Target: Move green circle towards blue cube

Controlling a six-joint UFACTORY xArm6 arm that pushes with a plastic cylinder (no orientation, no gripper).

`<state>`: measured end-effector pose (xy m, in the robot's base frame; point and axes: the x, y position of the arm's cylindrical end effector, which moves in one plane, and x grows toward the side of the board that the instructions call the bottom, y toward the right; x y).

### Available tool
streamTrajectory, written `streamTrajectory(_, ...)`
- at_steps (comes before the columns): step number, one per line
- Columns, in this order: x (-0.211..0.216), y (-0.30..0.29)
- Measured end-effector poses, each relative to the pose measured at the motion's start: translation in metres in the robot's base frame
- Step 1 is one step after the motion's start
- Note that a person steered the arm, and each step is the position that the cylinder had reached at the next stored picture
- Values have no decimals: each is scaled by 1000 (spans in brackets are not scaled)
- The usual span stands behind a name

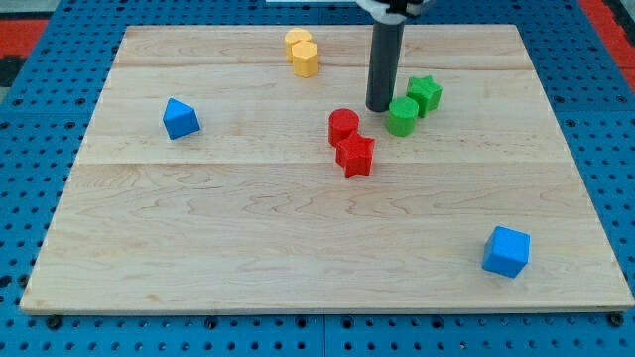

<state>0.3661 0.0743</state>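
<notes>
My tip (pixel 379 107) – a bare rod, no end effector to clench – touches the green circle block (pixel 402 116) at its upper-left, so next I should push it toward the blue cube (pixel 507 250).

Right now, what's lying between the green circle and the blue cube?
Nothing: the camera view shows only bare wooden board between the green circle and the blue cube. My tip sits just left of the circle.
</notes>
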Motion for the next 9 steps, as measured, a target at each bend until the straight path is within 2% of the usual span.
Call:
streamTrajectory(3, 89, 54)
streamTrajectory(4, 52, 14)
streamTrajectory(5, 20, 23)
streamTrajectory(6, 22, 59)
streamTrajectory(7, 50, 104)
streamTrajectory(8, 66, 124)
streamTrajectory(9, 48, 135)
